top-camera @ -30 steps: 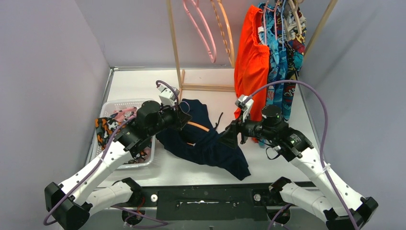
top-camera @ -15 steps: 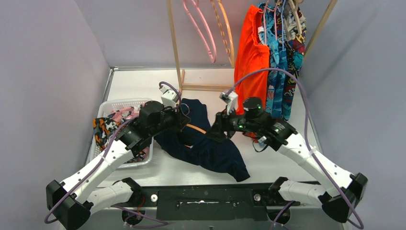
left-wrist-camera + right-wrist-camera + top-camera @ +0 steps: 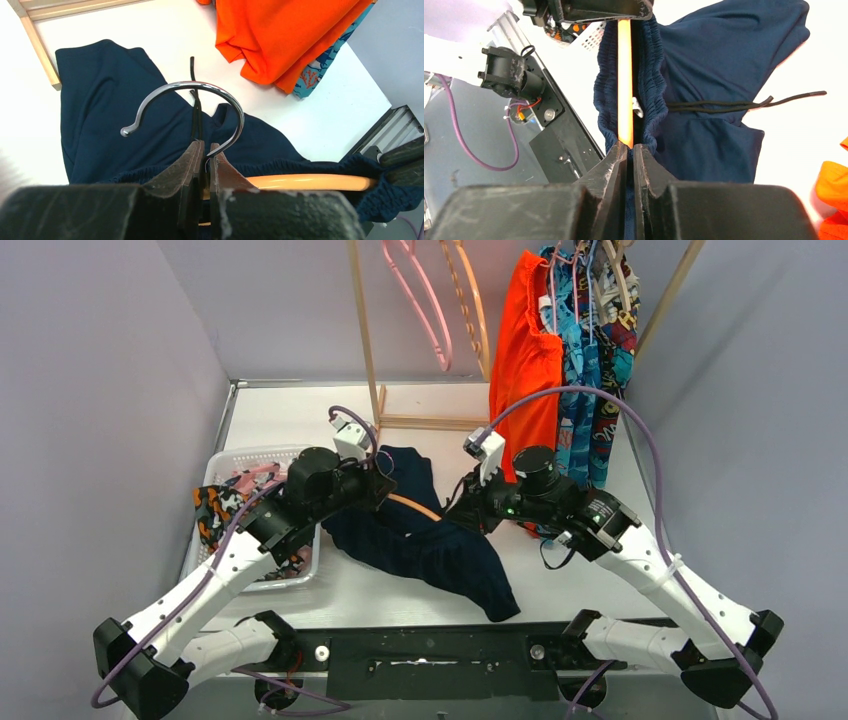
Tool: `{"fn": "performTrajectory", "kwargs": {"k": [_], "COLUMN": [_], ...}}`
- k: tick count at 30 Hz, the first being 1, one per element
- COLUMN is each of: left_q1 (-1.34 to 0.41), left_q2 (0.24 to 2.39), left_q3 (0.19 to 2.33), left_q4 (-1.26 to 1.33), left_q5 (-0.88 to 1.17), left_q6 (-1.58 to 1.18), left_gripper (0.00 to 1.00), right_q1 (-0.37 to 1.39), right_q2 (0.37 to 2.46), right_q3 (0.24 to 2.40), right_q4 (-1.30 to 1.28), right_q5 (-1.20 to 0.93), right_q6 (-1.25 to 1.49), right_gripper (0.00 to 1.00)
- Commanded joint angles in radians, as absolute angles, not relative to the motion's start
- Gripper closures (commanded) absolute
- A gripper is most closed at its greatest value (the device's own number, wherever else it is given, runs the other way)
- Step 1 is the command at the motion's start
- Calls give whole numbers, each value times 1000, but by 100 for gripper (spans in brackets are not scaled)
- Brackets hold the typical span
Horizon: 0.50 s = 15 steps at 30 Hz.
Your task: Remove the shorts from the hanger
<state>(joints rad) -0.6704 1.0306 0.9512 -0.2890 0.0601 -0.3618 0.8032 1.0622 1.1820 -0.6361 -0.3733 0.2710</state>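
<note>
Matte navy shorts [image 3: 440, 555] are held up over the middle of the table, their gathered elastic waistband threaded on a smooth orange hanger [image 3: 300, 181]. The right gripper [image 3: 630, 149] pinches that waistband, and the left gripper [image 3: 205, 150] clamps the hanger's middle. An orange-red garment hangs right of centre.

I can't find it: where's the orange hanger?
The orange hanger is held up over mid-table in the top view, inside the waistband of the navy shorts, between the left gripper and the right gripper.
</note>
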Motion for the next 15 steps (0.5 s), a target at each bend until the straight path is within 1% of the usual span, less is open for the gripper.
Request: {"fn": "performTrajectory", "kwargs": {"k": [1,5,9,12,15], "left_q1": [-669,-665,-650,-640,-640], "left_q2": [992,999,1013,1013,1002], "left_q3": [1018,1081,1112,1098,1072], "left_q4": [-227,-250,-251,-214,-170], "left_q5": [12,-130,-178,-155,-145], "left_q6": [-332,-340,-380,-426,-472], "left_gripper": [100,100,100,100,100], "right_q1": [797,795,792,789,789], "right_q2": [1026,950,859,807,787], "right_q3": [1195,1170,1157,1143,1113], "right_q4": [-647,-701,-739,-758,-744], "right_q5": [-414,-420,-361,-312,-349], "right_q6": [234,187,163,186,211], "right_gripper": [100,100,100,100,100]}}
